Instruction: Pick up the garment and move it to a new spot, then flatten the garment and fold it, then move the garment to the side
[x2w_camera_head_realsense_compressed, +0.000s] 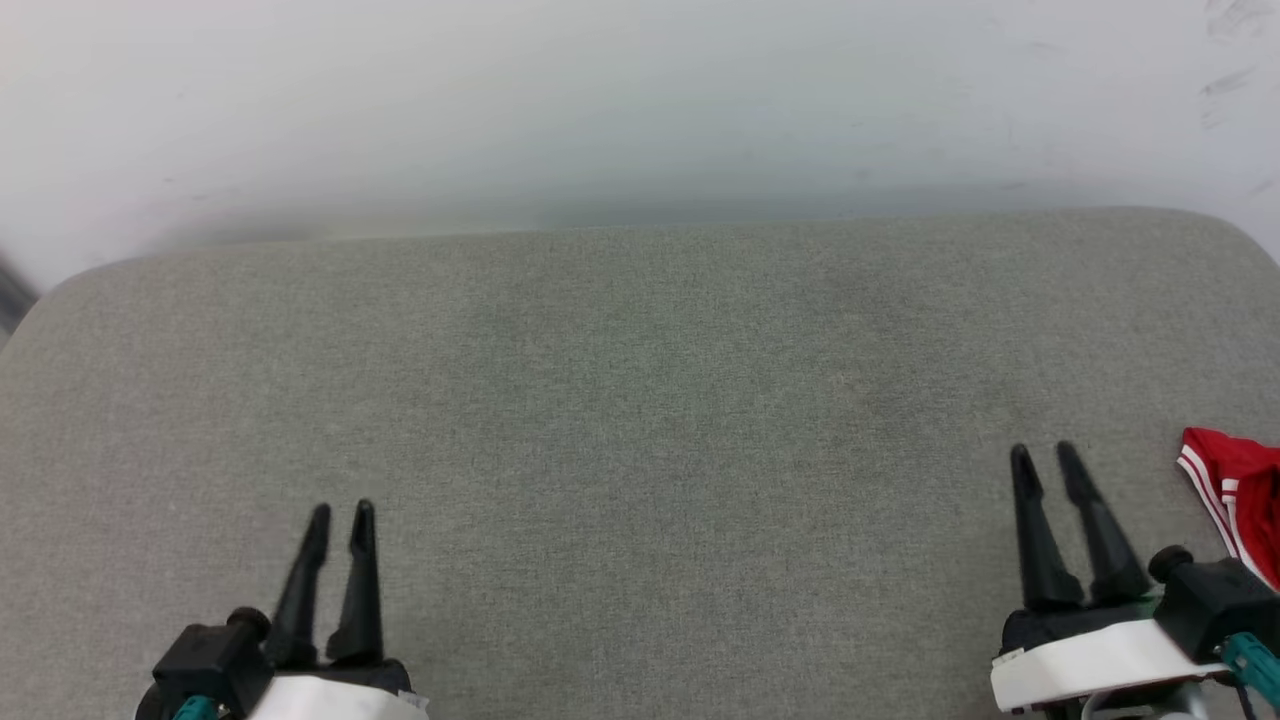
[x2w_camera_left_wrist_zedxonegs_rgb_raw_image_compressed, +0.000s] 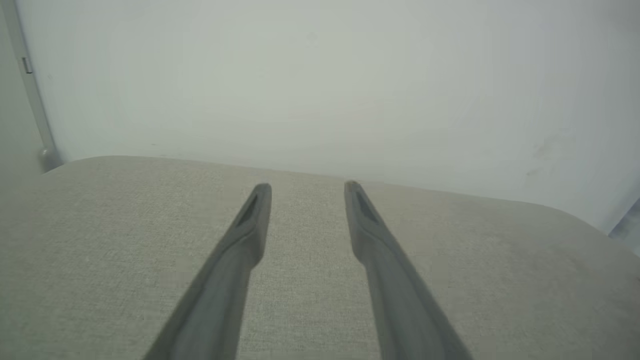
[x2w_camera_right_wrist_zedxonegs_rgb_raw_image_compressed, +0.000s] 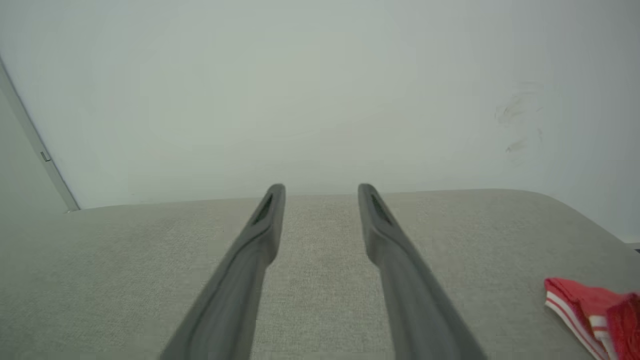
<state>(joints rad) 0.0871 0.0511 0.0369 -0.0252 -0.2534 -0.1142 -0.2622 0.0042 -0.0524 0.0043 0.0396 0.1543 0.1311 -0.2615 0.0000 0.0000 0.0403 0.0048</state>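
Counter (x2w_camera_head_realsense_compressed: 640, 400): grey woven fabric top, rounded far corners, pushed right up against a plain white wall (x2w_camera_head_realsense_compressed: 640, 100). A few dark scuffs on the wall's far right.

Garment (x2w_camera_head_realsense_compressed: 1240, 500): red, bunched up on the counter at the right edge of the head view and cut off by the frame. Red-and-white striped trim along the side facing the middle. Can't tell how the rest lies.

Garment from the right wrist (x2w_camera_right_wrist_zedxonegs_rgb_raw_image_compressed: 590, 305): down in the lower right corner, flat on the counter, striped edge showing again.

Left jaws: released, grasping nothing. Two dark fingers (x2w_camera_head_realsense_compressed: 360, 590) a bit apart, pointing toward the wall, low on the left of the head view. Same deal up close in the left wrist view, fingers (x2w_camera_left_wrist_zedxonegs_rgb_raw_image_compressed: 235, 260) spread with just counter fabric showing between.

Right jaws: also released, nothing gripped. Fingers (x2w_camera_head_realsense_compressed: 1038, 540) low on the right of the head view, tips leaning slightly left. Fingers (x2w_camera_right_wrist_zedxonegs_rgb_raw_image_compressed: 395, 275) apart over the fabric in the right wrist view.

Right jaws vs garment: near it, garment off to their right, not touching.

Left jaws vs garment: well apart, on opposite sides of the counter.

Corner strip (x2w_camera_left_wrist_zedxonegs_rgb_raw_image_compressed: 30, 85): thin grey upright at the wall's left edge, in both wrist views.
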